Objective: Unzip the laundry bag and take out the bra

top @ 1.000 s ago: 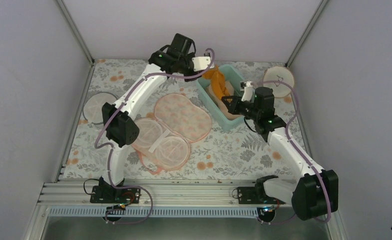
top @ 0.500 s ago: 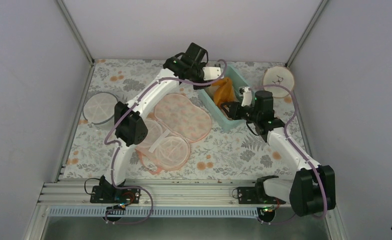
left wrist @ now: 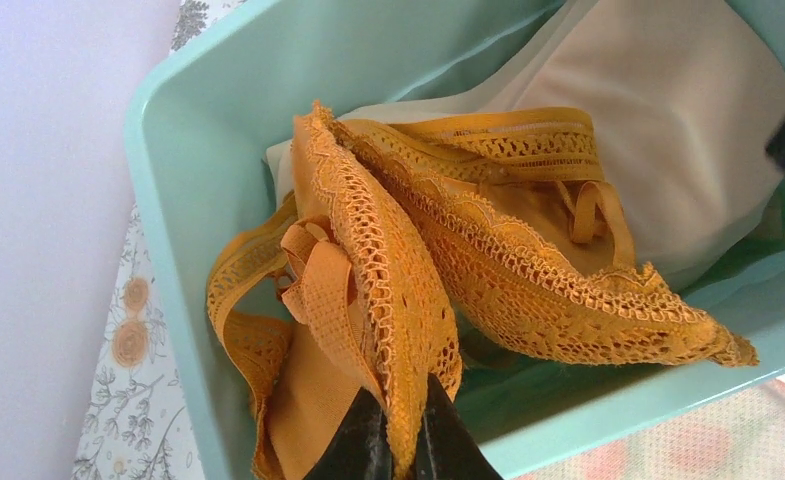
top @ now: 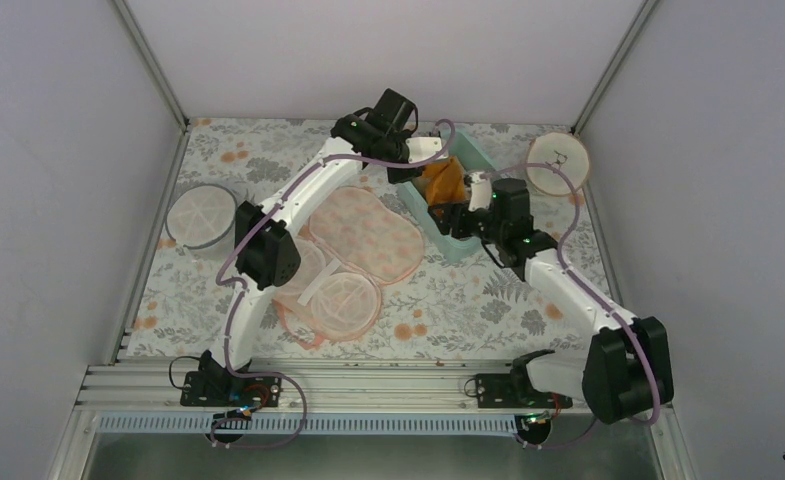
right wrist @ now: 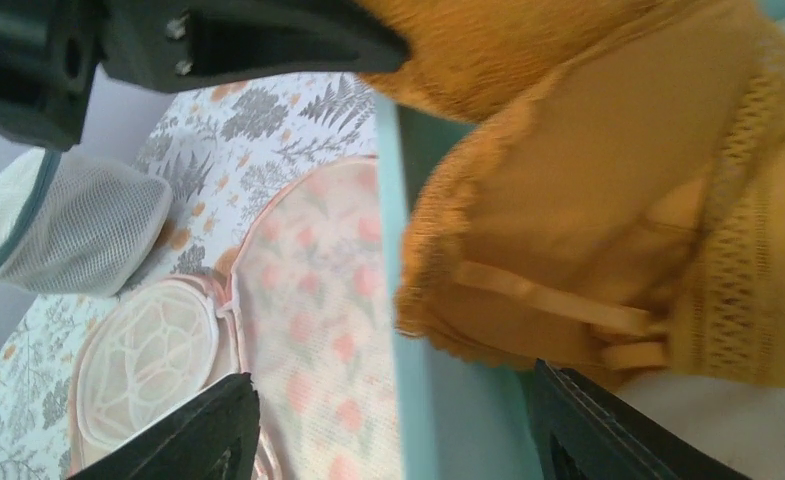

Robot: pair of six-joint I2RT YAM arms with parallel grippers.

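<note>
The laundry bag (top: 366,232) lies unzipped and spread flat at mid-table, peach mesh with white spoked rings (top: 340,292) in its near half; it also shows in the right wrist view as laundry bag (right wrist: 308,300). The orange lace bra (top: 442,181) hangs partly into a teal bin (top: 457,246). My left gripper (top: 434,160) is shut on the bra's lace edge (left wrist: 388,300), its jaws pinched on the fabric (left wrist: 404,440). My right gripper (right wrist: 393,385) stands open astride the bin's near wall (right wrist: 413,260), just below the bra (right wrist: 608,200), holding nothing.
A pale beige bra (left wrist: 688,130) lies in the bin under the orange one. A round white mesh drum (top: 201,215) sits at the left. A pale round pouch (top: 558,162) rests at the back right corner. Grey walls close in three sides.
The left arm has lowered the bra toward the bin. The right gripper has opened.
</note>
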